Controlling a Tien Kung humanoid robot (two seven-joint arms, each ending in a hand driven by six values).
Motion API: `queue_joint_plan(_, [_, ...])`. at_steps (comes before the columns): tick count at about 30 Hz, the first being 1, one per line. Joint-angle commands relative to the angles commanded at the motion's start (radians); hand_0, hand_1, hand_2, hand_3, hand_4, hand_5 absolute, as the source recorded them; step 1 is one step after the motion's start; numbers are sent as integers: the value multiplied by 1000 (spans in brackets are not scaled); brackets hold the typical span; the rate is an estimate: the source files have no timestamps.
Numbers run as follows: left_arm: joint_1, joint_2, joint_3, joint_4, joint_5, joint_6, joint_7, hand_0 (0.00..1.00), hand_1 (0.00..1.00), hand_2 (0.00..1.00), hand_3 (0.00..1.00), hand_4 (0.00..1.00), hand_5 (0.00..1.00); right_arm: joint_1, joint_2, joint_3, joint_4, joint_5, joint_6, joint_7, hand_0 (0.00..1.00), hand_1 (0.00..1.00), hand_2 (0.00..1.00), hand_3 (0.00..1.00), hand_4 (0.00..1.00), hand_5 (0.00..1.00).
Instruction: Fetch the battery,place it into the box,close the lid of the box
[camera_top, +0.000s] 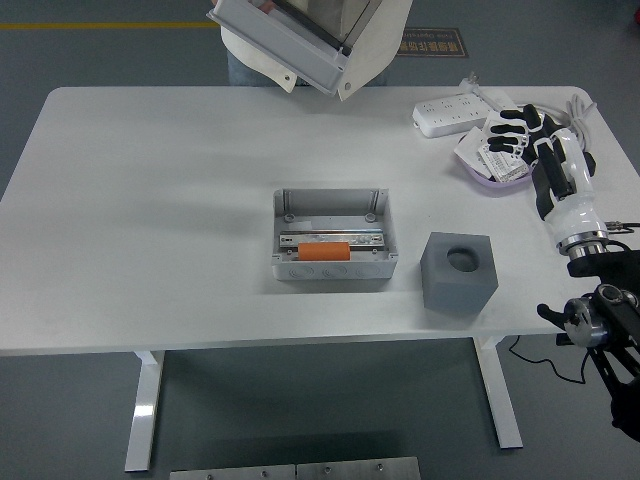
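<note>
Fingers of the right hand (528, 138) hang loosely apart, well right of the box (332, 237) holding the orange battery (324, 251); reaching across could knock the grey block (458, 271).

open box (331, 236) clear above, grey cube (458, 271) just right of it

A white rectangular table (150, 210) on white metal legs carries an open grey metal box (331, 238) near its middle, holding an orange cylindrical battery (324, 251); just to the right of the box, apart from it, stands a grey foam cube (458, 271) with a round hole in its top. At the far right corner lie a white power strip (452, 112) and a shallow lilac dish (492, 165) of small white packets, near each other.
</note>
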Motion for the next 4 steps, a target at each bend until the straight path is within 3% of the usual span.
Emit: queue_joint_plan(4, [0,0,9,0,-8,-1,-2,647,721,625,598,615,346,0,-1,2,2,-1,0,-1,544,500,550,593,910,798])
